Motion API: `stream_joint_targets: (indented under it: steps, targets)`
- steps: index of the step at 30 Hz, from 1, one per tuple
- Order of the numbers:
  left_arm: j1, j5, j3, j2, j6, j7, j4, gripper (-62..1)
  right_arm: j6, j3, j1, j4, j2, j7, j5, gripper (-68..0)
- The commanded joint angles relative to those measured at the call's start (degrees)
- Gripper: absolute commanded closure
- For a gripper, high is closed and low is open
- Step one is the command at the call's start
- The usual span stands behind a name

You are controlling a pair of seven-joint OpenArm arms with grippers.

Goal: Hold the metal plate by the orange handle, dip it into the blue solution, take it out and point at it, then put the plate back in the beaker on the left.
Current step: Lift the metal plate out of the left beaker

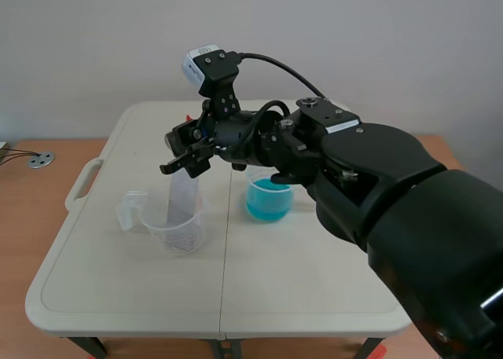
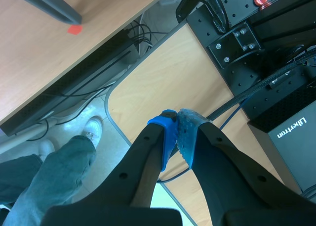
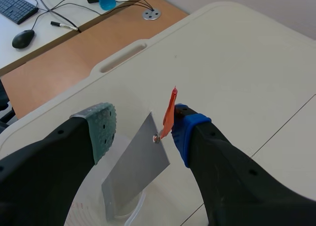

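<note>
- Risk: the right gripper [image 3: 143,132] has its fingers spread, one pad just beside the orange handle [image 3: 169,116]. Closing off-centre could knock the thin handle aside or tip the beaker [image 1: 177,229].
- The metal plate [image 3: 136,174], a flat grey sheet, leans inside that clear beaker, left of the blue solution [image 1: 269,202].
- Left gripper [image 2: 176,132]: fingers closed, empty.

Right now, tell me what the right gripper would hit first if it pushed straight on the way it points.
Probably the metal plate, standing in the beaker just ahead between the open jaws of the right gripper; its orange handle sits nearest. Depth is unclear.
</note>
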Motion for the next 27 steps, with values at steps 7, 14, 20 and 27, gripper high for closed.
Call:
stream_joint_targets:
  steps: [7, 14, 20, 27]
  targets:
    - [0.3, -0.3, 0.0, 0.4, -0.3, 2.8, 0.7, -2.7, 0.0, -0.2, 3.1, -1.7, -0.7, 0.9, 0.7, -16.1]
    - [0.3, -0.3, 0.0, 0.4, -0.3, 3.7, 0.7, -2.7, 0.0, -0.2, 3.1, -1.7, -0.7, 0.9, 0.6, -5.1]
    - [0.3, -0.3, 0.0, 0.4, -0.3, 3.9, 0.7, -2.7, 0.0, -0.2, 3.1, -1.7, -0.7, 1.2, 0.6, -1.3]
    - [0.3, -0.3, 0.0, 0.4, -0.3, 3.9, 0.7, -2.7, 0.6, -0.2, 3.0, -1.7, -0.7, 1.1, 0.7, -1.3]
